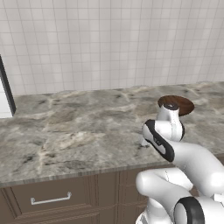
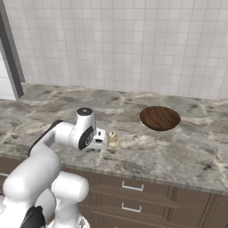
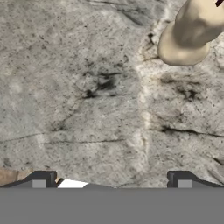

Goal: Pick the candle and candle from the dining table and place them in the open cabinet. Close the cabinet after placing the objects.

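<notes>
Gripper (image 3: 111, 180) jaws are spread wide and empty, held low over the dining table (image 2: 187, 156). Just right of it, the cream candle (image 2: 113, 139) is seen standing upright, left of the brown bowl (image 2: 160, 117).

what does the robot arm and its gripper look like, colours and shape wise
The arm is glossy white, built of rounded tubular links with black bands and dark caps at the joints. The gripper ends in two small dark, blocky finger tips with paler grey pads. No cables show.
</notes>
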